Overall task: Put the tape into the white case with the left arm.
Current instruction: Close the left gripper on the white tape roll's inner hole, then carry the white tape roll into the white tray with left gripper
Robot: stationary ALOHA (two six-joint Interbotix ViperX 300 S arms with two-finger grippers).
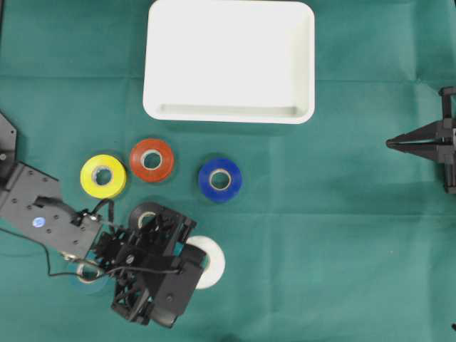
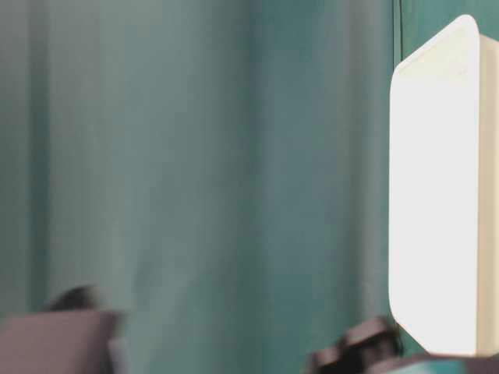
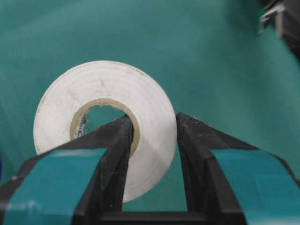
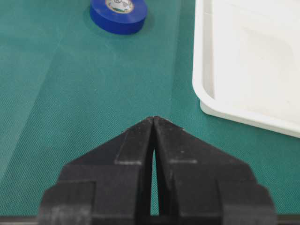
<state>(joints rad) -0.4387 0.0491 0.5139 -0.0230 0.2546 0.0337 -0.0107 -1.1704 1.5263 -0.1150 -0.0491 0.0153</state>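
i see the green-covered desk (image 1: 342,235) with the white case (image 1: 229,60) lying at its far middle edge, nothing inside it. my left arm (image 1: 43,214) reaches in from the lower left of the overhead view, and its left gripper (image 3: 152,140) sits over the white tape roll (image 3: 108,122). the wrist view shows the teal-marked fingers (image 3: 112,154) pinching the roll's wall: one finger goes through the cardboard core, the other presses on the outer face, so the tape is clamped between them. that roll is at the near side of the desk, well apart from the case. the right gripper (image 4: 153,123) hangs at the right edge, its black fingers pressed together with nothing between them. between the case and my left arm lie three more rolls in a loose row: yellow tape (image 1: 103,175), red tape (image 1: 152,159) just beside it, and blue tape (image 1: 219,179) a bit further right. the table-level view is mostly blur.
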